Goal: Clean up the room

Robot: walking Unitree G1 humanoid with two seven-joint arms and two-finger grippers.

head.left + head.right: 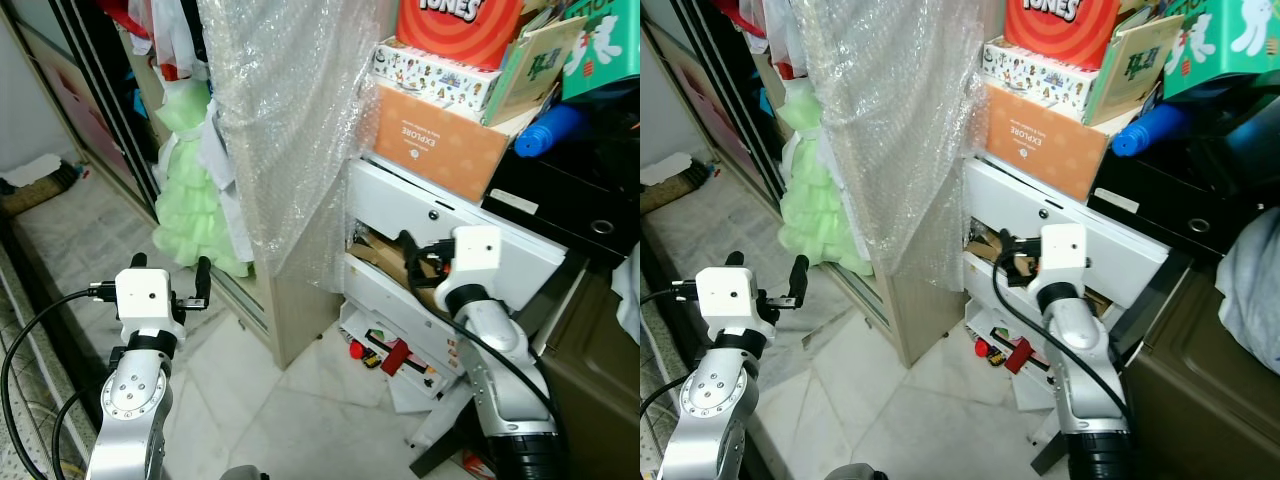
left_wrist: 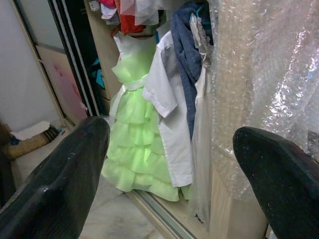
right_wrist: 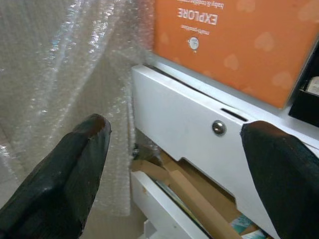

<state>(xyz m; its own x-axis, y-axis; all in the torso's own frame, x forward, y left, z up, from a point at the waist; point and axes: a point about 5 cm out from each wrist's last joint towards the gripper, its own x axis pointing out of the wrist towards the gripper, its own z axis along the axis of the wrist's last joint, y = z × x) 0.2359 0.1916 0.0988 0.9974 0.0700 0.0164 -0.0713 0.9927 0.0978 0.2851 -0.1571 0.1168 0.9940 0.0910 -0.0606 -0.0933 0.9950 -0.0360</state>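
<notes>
Two grippers: I have both raised in front of me, and both have their fingers spread apart with nothing between them.
Left gripper point(image 1: 168, 273): held over the pale floor point(image 1: 300, 400), pointing at the open wardrobe point(image 1: 110, 130); in its wrist view the gap between the fingers point(image 2: 55, 184) frames the hanging clothes.
Right gripper point(image 1: 422, 262): up close to the white drawer unit point(image 1: 500, 240), level with the gap where a drawer front hangs askew; its wrist view looks straight at the white front and its small round screw point(image 3: 218, 128).
Clutter on the floor: red and black bits point(image 1: 385, 355) and white sheets lie at the foot of the drawer unit, just below my right arm.
In the drawer gap: cardboard point(image 1: 385, 258) sticks out of the opening, right beside the right gripper.
Bubble wrap point(image 1: 290, 130): a big sheet hangs down over a wooden panel point(image 1: 300, 320) between the wardrobe and the drawer unit, screening what is behind it.
Wardrobe: a green frilly dress point(image 1: 195, 210) hangs low, with a white shirt point(image 2: 169, 114) and a dark blue garment point(image 2: 185, 50) beside it.
On top of the unit: an orange box point(image 1: 440, 140), a patterned box point(image 1: 440, 75) on that, a red box point(image 1: 460, 25) higher still, books leaning to the side, and a blue bottle point(image 1: 550, 128).
Far right: a brown bin point(image 1: 580, 200), with a pale cloth point(image 1: 1248, 285) at the edge.
Far left floor: a brush point(image 2: 30, 142) lies by the wall.
</notes>
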